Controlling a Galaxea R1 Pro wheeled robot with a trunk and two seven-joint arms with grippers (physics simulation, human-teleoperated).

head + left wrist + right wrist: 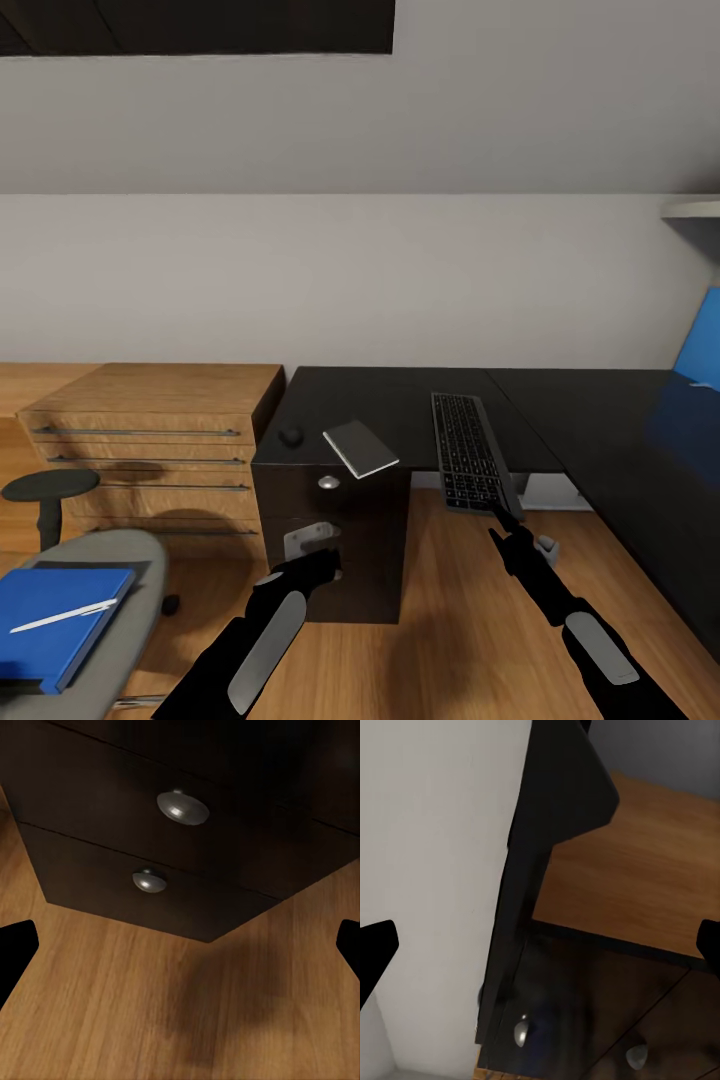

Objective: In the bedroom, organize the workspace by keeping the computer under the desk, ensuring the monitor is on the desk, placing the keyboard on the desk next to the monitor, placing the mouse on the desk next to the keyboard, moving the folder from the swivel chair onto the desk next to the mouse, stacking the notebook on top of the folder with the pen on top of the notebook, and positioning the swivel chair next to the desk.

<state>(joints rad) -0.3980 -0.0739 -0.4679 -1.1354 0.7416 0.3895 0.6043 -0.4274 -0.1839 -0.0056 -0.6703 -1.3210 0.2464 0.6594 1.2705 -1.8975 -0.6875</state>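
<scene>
Head view first. Black counter (400,395) straight ahead, slim keyboard (470,452) lying lengthwise near the inner corner, front end poking past the edge. Small grey-white notebook (360,448) parked on the drawer-unit corner, one corner overhanging, so likely to tip if nudged. Dark little mouse (291,436) just beside it, near the counter's left edge. Bright-blue folder (60,622) down at lower left, flat on the grey swivel chair (125,570) seat, pale pen (62,616) lying across it. Chair standing off to the left of the drawer unit, near the low wood cabinet (150,440). Blue monitor screen at far right edge. Left hand (318,566) held low in front of the drawers, right hand (508,532) raised just below the keyboard's overhanging end, seemingly lined up for a grab there. No computer to report.

Left wrist view next. Two black drawer fronts with round silver knobs (182,807), wood floor (180,1005) beneath. Fingertips (15,949) black at both picture edges, spread wide, nothing between.

Right wrist view now. Pale wall, dark counter edge (521,907) running through, more silver knobs (521,1031) low down, wood floor beyond. Fingertips (373,945) far apart here too, spread and empty.

No brands, labels or legible writing anywhere.

Judgement: folder, notebook and pen stack not yet built.
</scene>
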